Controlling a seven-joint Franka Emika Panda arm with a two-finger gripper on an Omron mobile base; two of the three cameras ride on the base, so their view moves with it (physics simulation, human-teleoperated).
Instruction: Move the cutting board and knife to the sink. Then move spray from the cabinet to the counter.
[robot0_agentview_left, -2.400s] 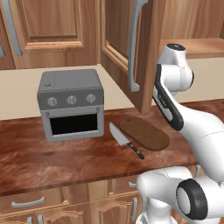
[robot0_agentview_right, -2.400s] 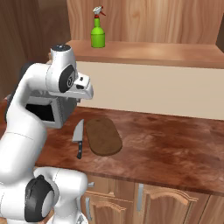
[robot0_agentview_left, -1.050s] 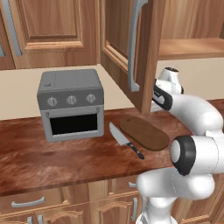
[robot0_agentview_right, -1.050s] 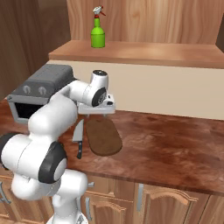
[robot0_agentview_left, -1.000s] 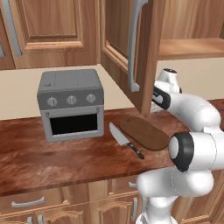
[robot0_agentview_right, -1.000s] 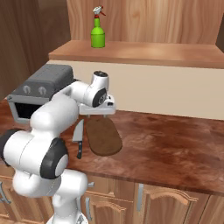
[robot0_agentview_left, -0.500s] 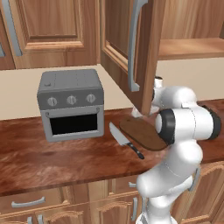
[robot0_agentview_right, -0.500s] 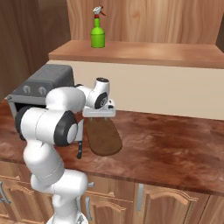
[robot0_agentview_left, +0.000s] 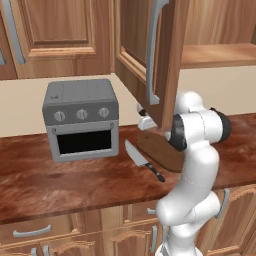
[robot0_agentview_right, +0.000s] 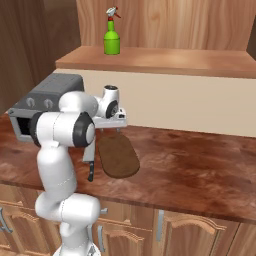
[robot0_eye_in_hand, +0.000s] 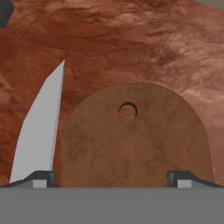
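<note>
A: On the surface (robot0_agentview_left: 60, 180) in the left base view, we have the cutting board (robot0_agentview_left: 157, 150) lying flat with the knife (robot0_agentview_left: 142, 160) just beside it, toward the toaster oven (robot0_agentview_left: 82, 120). Knife handle points at the front edge. Cabinet (robot0_agentview_left: 150, 55) door stands open above.

B: Gripper?

A: Gripper (robot0_agentview_left: 145, 121) sits over the board's far end, by the door's lower corner.

B: Right base view?

A: We see the spray (robot0_agentview_right: 113, 33) upright on the cabinet shelf (robot0_agentview_right: 165, 60), well apart from everything below. Gripper (robot0_agentview_right: 116, 120) hangs above the board's far end (robot0_agentview_right: 118, 155); the arm hides the tip of the knife.

B: Hand view?

A: Fingertips (robot0_eye_in_hand: 41, 177) spread wide, one by the knife blade and one over the board (robot0_eye_in_hand: 135, 140), holding nothing. Board has a round hole near its rounded end. Knife blade (robot0_eye_in_hand: 39, 131) lies alongside it, tip away from us.
</note>
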